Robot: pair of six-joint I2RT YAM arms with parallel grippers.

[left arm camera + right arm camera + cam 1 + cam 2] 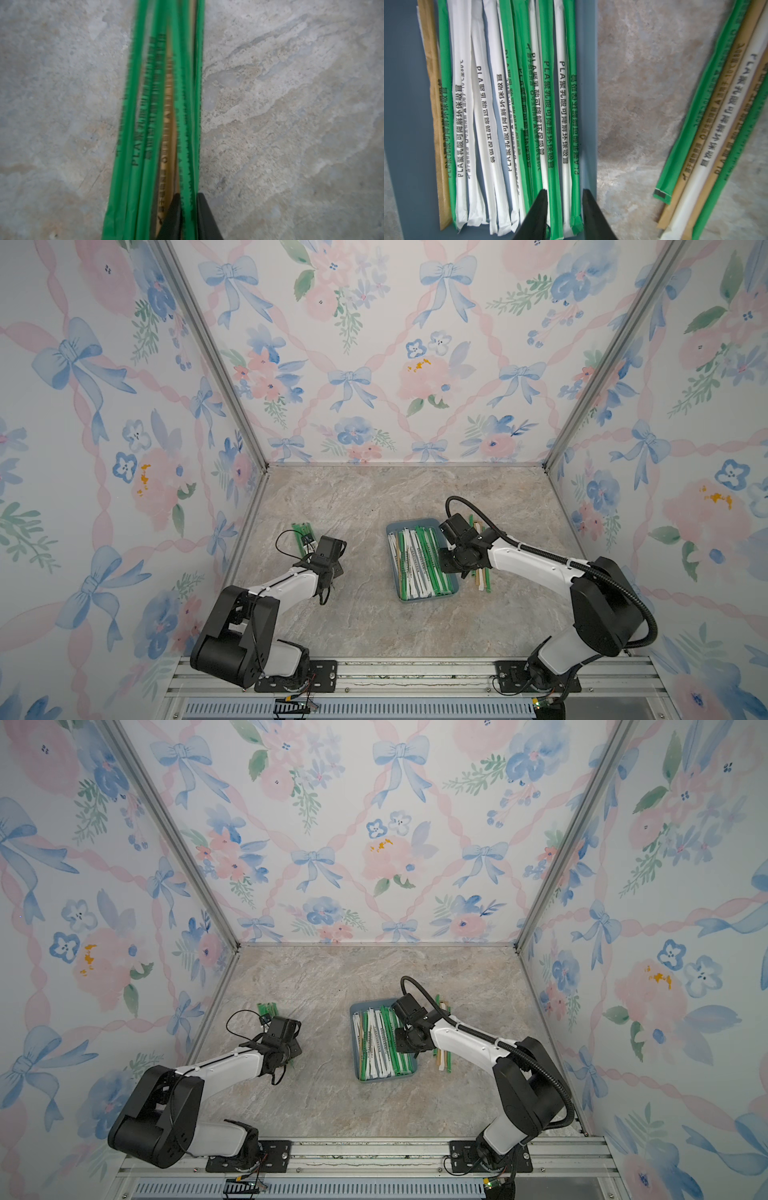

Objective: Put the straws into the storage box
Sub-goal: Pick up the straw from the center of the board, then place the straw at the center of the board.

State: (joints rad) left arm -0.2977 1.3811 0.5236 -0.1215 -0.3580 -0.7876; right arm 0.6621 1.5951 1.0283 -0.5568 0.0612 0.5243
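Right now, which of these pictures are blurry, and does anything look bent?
Left wrist view: the green straws are smeared lengthwise, their print streaked, the table soft too. Right wrist view: print on the boxed straws in the storage box is crisp; the loose straws beside it look softer. Both top views: evenly lit, but the side walls splay outward.

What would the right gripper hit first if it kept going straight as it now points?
The right gripper points down at the straws in the storage box, inside its wall. It would likely meet a green or white one first; height above them is unclear.
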